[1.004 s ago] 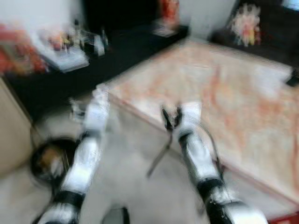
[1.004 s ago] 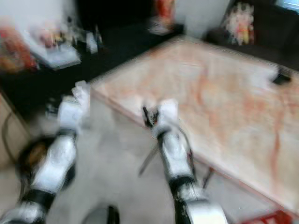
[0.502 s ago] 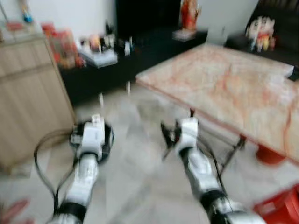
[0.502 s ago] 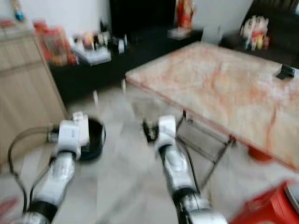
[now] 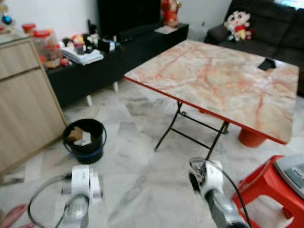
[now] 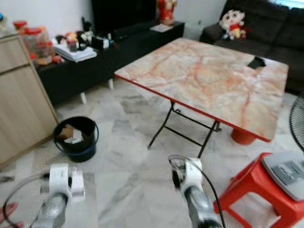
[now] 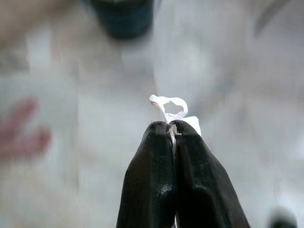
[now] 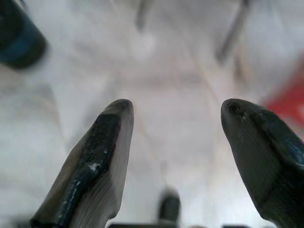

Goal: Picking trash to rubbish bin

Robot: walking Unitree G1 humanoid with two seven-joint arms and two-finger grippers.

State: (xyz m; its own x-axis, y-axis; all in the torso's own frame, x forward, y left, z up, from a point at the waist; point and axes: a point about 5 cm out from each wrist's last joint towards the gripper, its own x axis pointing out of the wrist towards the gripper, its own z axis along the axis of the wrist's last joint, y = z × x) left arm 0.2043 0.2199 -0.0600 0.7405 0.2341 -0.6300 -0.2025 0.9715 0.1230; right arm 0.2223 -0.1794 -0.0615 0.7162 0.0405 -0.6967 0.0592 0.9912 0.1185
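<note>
Since half a second back our view has pulled away and the round black plastic bin [image 5: 84, 140], with paper scraps inside, now sits well ahead of us on the marble floor. Our left gripper [image 7: 172, 127] pinches a crumpled white paper scrap [image 7: 172, 108], carrying it away from the bin; our right gripper [image 8: 176, 124] hangs spread, holding nothing.

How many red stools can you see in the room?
2: one red stool stands near the robot's right, carrying a grey device; another shows partly beneath the table's far side. Others may be hidden.
</note>
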